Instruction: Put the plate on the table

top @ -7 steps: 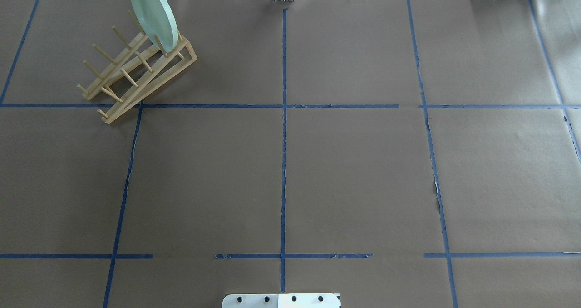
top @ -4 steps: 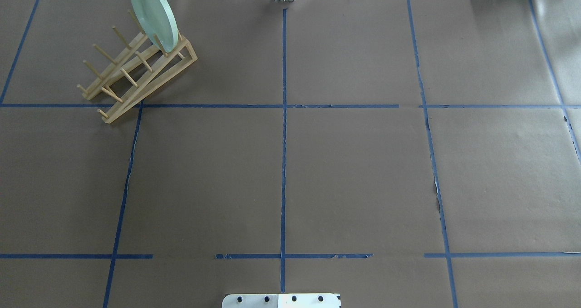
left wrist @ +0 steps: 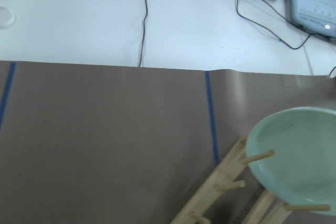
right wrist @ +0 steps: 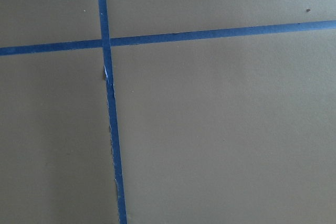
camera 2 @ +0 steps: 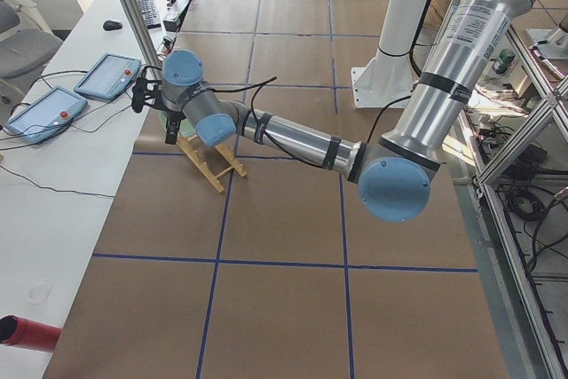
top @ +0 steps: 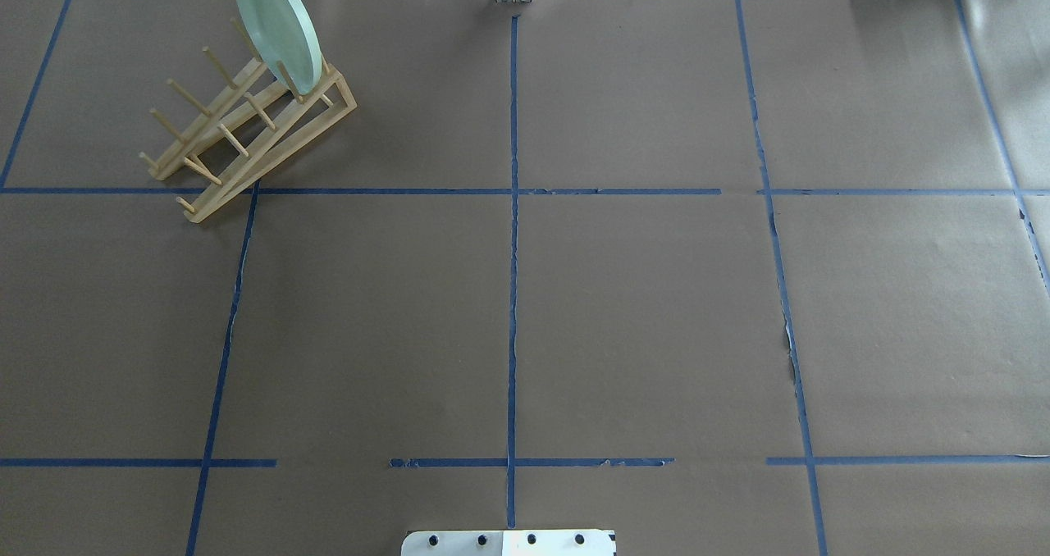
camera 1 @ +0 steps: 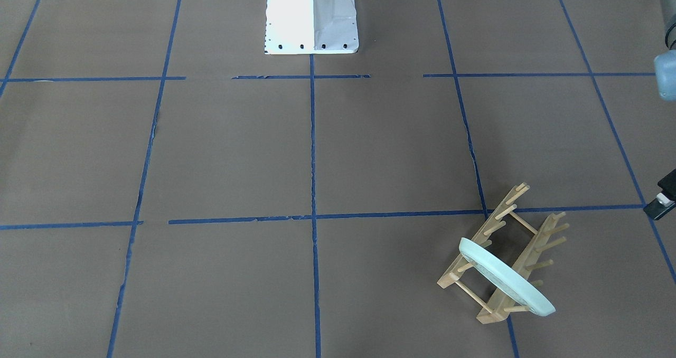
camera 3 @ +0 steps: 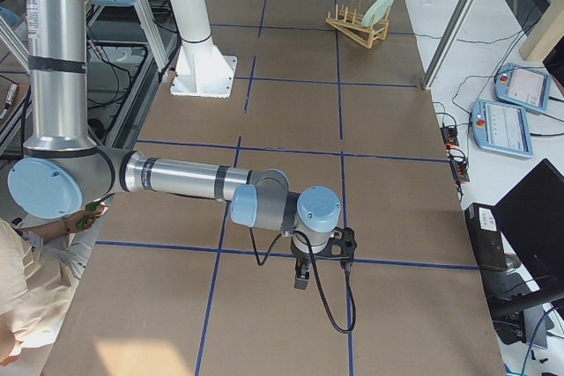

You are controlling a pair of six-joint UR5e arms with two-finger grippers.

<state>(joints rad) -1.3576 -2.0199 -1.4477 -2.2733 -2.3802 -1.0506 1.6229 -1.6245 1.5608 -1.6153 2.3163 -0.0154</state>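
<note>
The plate (top: 276,27) stands upright in the rack (top: 246,142) near the desk (top: 640,310) far edge. Whether the left gripper (camera 2: 151,99) or right gripper (camera 3: 304,275) is apart cannot be told.

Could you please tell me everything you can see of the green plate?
The plate is round, pale mint green and smooth, with a low raised rim. It stands on edge, tilted, in the end slot of the wooden rack, between its pegs, near the far left corner of the table. Only the rack touches it.
</note>
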